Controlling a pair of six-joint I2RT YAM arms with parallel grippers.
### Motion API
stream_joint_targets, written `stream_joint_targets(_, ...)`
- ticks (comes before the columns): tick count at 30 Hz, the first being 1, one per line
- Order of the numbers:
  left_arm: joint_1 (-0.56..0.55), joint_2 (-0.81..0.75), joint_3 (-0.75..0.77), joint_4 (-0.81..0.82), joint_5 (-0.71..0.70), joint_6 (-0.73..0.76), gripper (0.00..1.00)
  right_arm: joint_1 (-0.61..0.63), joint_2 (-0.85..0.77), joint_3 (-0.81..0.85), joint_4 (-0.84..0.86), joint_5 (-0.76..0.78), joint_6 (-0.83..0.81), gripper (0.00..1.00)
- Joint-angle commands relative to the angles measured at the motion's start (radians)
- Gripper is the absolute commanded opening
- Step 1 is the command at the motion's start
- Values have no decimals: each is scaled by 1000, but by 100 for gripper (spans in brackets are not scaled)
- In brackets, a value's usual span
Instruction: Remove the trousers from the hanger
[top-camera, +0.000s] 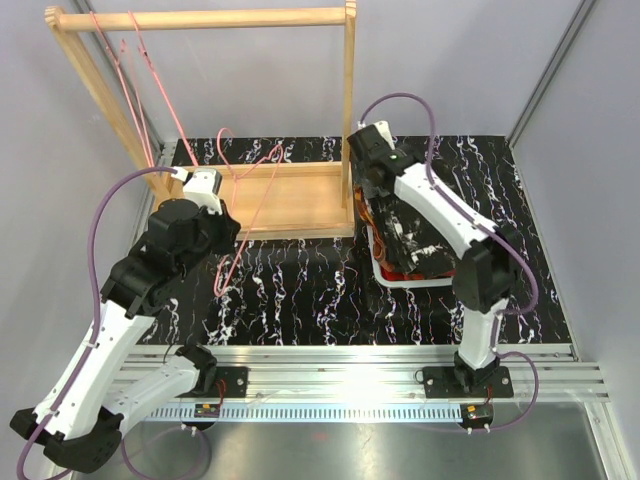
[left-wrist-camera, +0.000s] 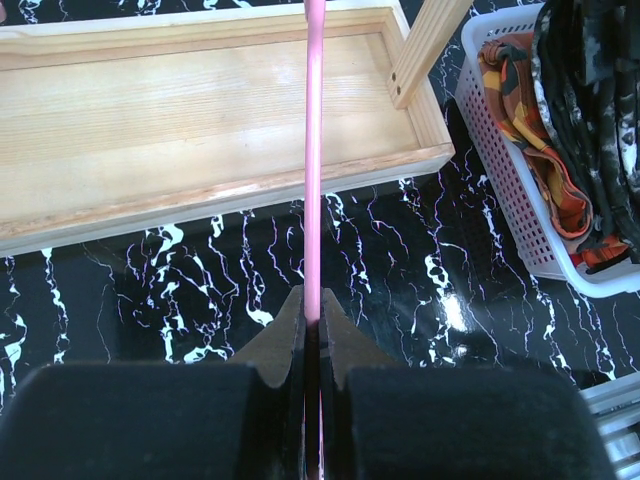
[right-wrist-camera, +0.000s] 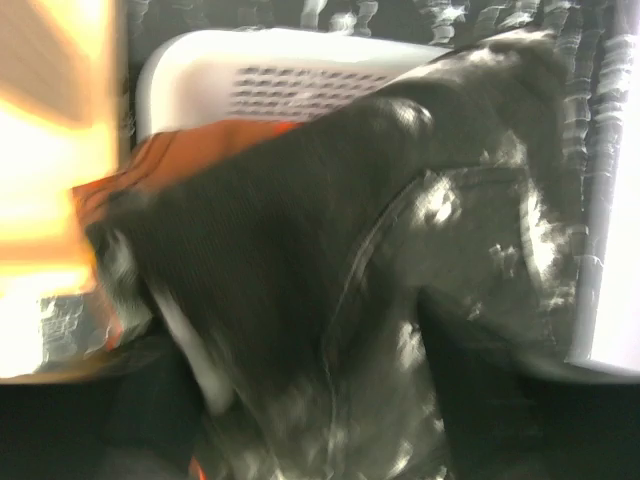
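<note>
Left gripper (left-wrist-camera: 312, 322) clenched on the pink hanger (left-wrist-camera: 313, 150), just near of the tray (left-wrist-camera: 200, 110).
Black trousers (left-wrist-camera: 590, 110) and orange trousers (left-wrist-camera: 522, 110) lie in the basket (left-wrist-camera: 505, 190), just right of the tray's right edge. Open table (left-wrist-camera: 380, 270) near of the tray, between the arms. Right arm (top-camera: 435, 215) reaches far over the basket, wrist tipped down; right gripper (top-camera: 378, 200) jaws: opening, already wide.

Note for you: 2 arms, left arm (top-camera: 105, 335) and right arm (top-camera: 440, 215), with white link shells and black joint housings. Behind each claw a purple cable (top-camera: 403, 96) loops away. Left claw (left-wrist-camera: 312, 305) fingers (left-wrist-camera: 285, 335): black tapered wedges. Black base plates (top-camera: 225, 382) sit farthest from the claws.
</note>
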Motion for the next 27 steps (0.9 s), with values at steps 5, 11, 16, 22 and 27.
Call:
stream_joint_targets(5, 3, -11, 49, 17, -35, 12, 0, -164, -434, -246, 191, -723, 157, 99)
stream_joint_targets(11, 5, 0, 90, 0, -67, -6, 0, -207, -486, -492, 288, -558, 120, 99)
stream_joint_targets(16, 5, 34, 180, -25, -87, -19, 0, -207, -392, -594, 405, -447, 141, 100)
stream_joint_targets(22, 5, 63, 266, -61, -105, -15, 0, -205, -193, -587, 401, -318, 282, 99)
stream_joint_targets(27, 3, 98, 335, -94, -148, -29, 0, -205, -22, -568, 317, -201, 425, 99)
